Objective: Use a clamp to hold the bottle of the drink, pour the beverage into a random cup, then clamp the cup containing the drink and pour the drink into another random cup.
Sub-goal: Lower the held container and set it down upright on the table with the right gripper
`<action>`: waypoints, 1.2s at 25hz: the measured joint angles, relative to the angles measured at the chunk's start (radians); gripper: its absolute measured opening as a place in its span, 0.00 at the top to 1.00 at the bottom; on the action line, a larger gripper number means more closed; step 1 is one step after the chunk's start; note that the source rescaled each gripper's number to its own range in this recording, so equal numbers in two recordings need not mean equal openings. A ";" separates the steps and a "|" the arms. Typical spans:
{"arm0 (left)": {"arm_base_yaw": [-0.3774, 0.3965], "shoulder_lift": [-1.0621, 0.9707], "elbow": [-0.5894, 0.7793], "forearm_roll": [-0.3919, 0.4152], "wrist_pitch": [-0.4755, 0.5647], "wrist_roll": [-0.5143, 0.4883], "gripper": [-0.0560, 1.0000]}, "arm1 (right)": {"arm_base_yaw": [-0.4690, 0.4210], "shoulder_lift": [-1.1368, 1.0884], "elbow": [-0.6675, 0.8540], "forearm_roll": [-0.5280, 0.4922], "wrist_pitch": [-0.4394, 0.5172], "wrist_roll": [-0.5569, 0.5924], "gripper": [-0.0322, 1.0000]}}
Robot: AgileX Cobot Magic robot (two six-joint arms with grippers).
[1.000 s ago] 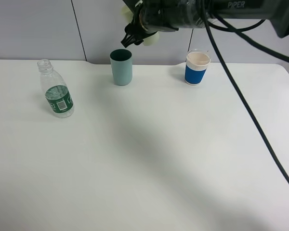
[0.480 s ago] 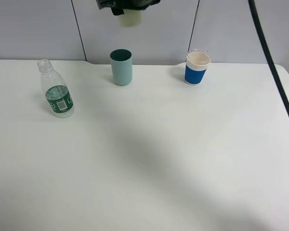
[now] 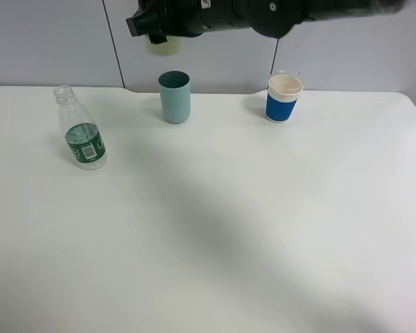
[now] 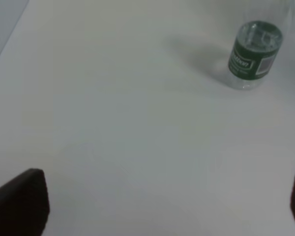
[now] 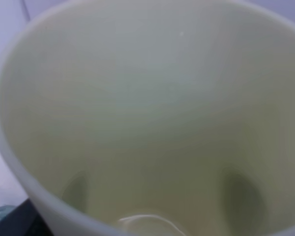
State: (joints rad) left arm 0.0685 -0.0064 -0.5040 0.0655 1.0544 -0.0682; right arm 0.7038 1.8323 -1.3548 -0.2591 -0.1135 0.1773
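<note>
The pale yellow-green cup [image 3: 161,46] hangs high above the table's back edge, with my right gripper [image 3: 158,36] shut on it, up and to the left of the teal cup [image 3: 174,97]. Most of the held cup is hidden by the arm. Its inside [image 5: 147,113] fills the right wrist view; I cannot tell whether any beverage lies at its bottom. The bottle [image 3: 82,128] stands uncapped at the left of the table. In the left wrist view the bottle [image 4: 255,54] is well ahead of my left gripper [image 4: 160,206], which is open and empty.
A white cup with a blue band [image 3: 284,97] stands at the back right. The white table [image 3: 229,229] runs back to a grey wall. The right arm [image 3: 277,10] spans the top of the exterior view.
My right arm has carried the yellow-green cup leftward, from the right of the teal cup to its upper left. The bottle and the standing cups have not moved.
</note>
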 joint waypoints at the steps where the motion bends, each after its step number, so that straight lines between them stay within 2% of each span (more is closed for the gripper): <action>1: 0.000 0.000 0.000 0.000 0.000 0.000 0.00 | 0.000 -0.006 0.035 0.013 -0.053 -0.022 0.96; 3: 0.000 0.000 0.000 0.000 0.000 0.000 0.00 | 0.000 -0.013 0.112 0.020 -0.149 -0.061 0.96; 13: 0.000 0.000 0.000 0.000 0.000 0.000 0.00 | 0.000 -0.014 0.440 0.054 -0.499 -0.200 0.96; 20: 0.000 0.000 0.000 0.000 0.000 0.000 0.00 | 0.000 -0.007 0.548 0.123 -0.596 -0.295 0.96; 24: 0.000 0.000 0.000 0.000 0.000 0.000 0.00 | 0.000 0.019 0.591 0.163 -0.668 -0.316 0.96; 30: 0.000 0.000 0.000 0.000 0.000 0.000 0.00 | -0.005 0.099 0.639 0.259 -0.724 -0.325 0.96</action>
State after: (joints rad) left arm 0.0685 -0.0064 -0.5040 0.0655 1.0544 -0.0682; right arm 0.6990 1.9312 -0.7156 0.0000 -0.8370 -0.1480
